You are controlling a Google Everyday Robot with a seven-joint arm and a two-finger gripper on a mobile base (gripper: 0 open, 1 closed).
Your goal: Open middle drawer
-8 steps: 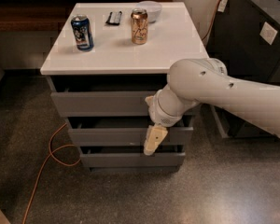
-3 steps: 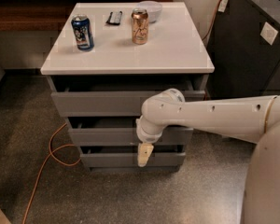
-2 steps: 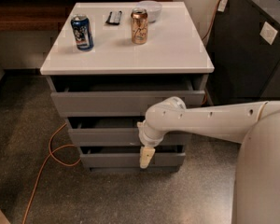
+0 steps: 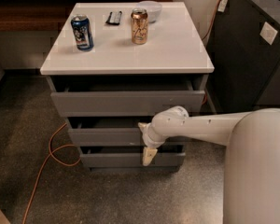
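white cabinet top [image 4: 177,50]: blue can [image 4: 81,31] at left; copper can [image 4: 139,26] near middle; white bowl [image 4: 150,9] just behind it; dark flat object [image 4: 114,17] at back between the cans | top drawer [image 4: 126,102] ajar | speckled floor [image 4: 18,125]: orange cable [image 4: 50,155] looping at left | dark unit [image 4: 247,64] at right; white label [image 4: 269,31] on it | gripper [image 4: 148,156] before bottom drawer [image 4: 112,159]

My white arm [image 4: 214,125] extends level from the right side of the view toward the left. At its end my rounded wrist [image 4: 170,122] bends downward, and my pale gripper [image 4: 148,156] hangs just beneath it, pointing down.
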